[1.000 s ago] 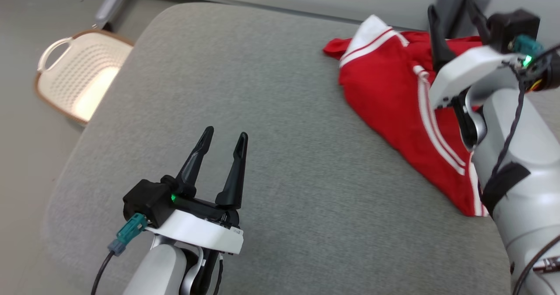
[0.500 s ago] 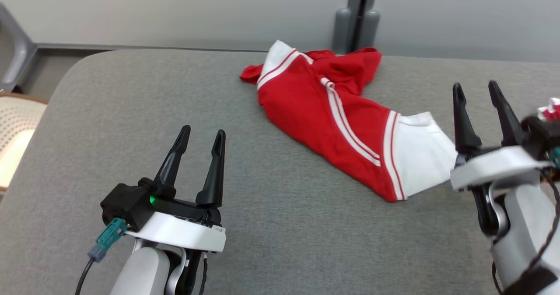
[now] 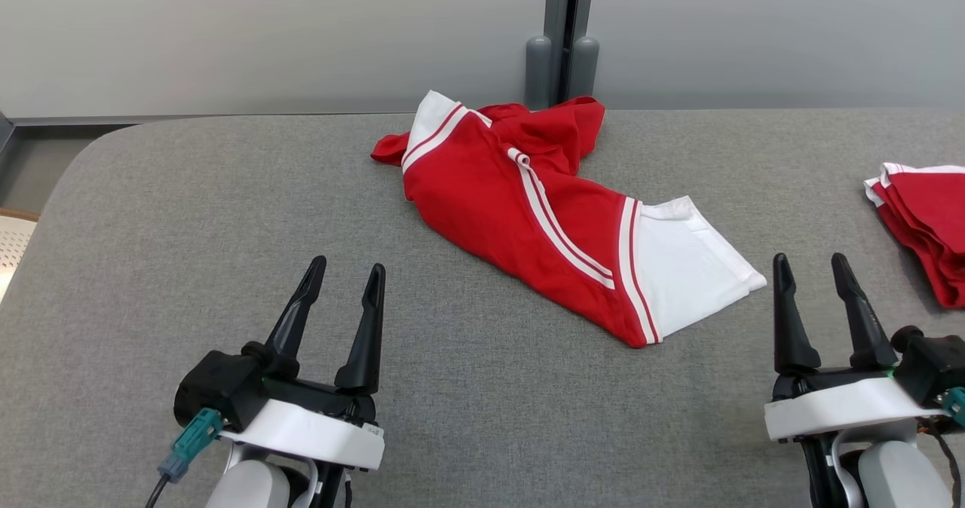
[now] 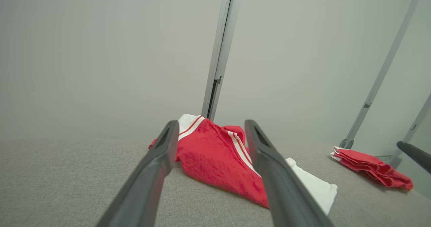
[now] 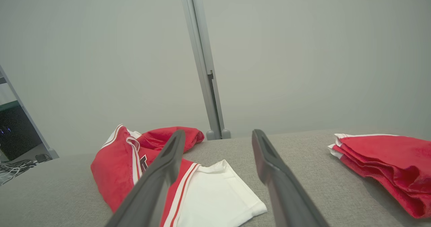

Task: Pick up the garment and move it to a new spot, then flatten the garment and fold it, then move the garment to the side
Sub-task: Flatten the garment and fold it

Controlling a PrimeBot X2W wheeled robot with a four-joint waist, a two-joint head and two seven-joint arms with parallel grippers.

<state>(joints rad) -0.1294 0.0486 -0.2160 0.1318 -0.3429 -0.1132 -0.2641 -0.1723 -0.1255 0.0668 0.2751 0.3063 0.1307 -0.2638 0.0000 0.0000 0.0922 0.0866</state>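
Note:
A crumpled red garment (image 3: 520,214) with white stripes and a white end lies on the grey table (image 3: 188,206), toward its far middle. It also appears ahead of the fingers in the left wrist view (image 4: 215,156) and the right wrist view (image 5: 124,166). My left gripper (image 3: 348,274) hovers open at the lower left, well short of the garment, nothing between its fingers. My right gripper (image 3: 808,265) stands open at the lower right, just right of the garment's white end, empty too.
A folded stack of red and white clothes (image 3: 923,221) sits at the table's right edge, seen also in the right wrist view (image 5: 384,159). A pale wall with a grey post (image 3: 562,41) runs behind the table. A sliver of a basket (image 3: 9,248) shows at far left.
The head camera has swung right and levelled, so the basket has slid out at the left and the folded stack has come in. The right gripper has moved over to the table's near right.

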